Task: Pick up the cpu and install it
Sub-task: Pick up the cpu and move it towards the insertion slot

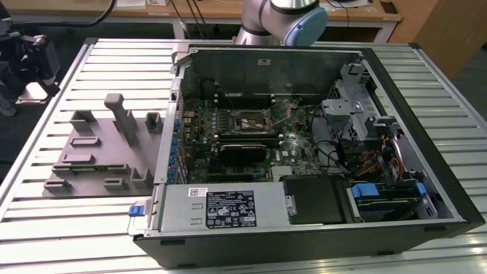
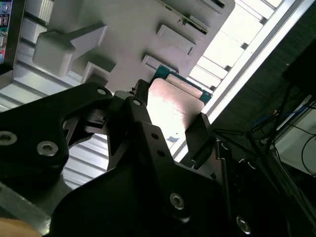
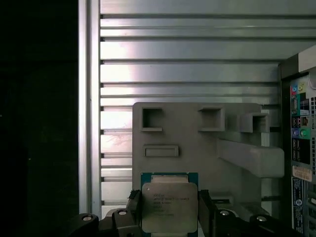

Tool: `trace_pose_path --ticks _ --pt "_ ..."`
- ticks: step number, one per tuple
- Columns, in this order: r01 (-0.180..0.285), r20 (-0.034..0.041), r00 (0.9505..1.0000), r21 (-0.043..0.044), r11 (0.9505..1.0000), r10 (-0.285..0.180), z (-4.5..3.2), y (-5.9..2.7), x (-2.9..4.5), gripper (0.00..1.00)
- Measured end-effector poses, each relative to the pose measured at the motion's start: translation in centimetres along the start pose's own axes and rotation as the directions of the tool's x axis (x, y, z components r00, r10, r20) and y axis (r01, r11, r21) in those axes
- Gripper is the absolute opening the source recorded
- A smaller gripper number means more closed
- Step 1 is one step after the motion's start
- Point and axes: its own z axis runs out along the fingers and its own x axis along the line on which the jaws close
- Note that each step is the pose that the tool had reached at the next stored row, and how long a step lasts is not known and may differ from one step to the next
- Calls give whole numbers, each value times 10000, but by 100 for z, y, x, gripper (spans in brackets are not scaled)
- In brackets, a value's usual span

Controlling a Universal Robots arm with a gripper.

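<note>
Cpu (image 3: 169,207) clamped in gripper (image 3: 169,213), black fingers (image 3: 205,203) pressed on two opposite side edges, same grip in second wrist view (image 2: 174,104). Chip is flat and square with a silvery metal top, faint print and a thin green rim. Top plate faces the first wrist camera; square, so no clear long axis, sides parallel to the fingers. Beyond the fingertips: grey fixture tray (image 3: 197,148) with raised pockets, then bare slatted table (image 3: 187,49). Computer case (image 3: 302,148) stands beside the tray, well apart from the chip
</note>
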Motion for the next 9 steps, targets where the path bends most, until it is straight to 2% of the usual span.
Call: trace_pose_path --ticks 3,4,9 --pt "0 6 10000 0 10000 0 -57 3 -1 54" --pt "1 13 10000 -1 10000 -1 -149 8 -4 54" --pt "1 22 10000 -1 10000 -1 -255 15 -6 54"
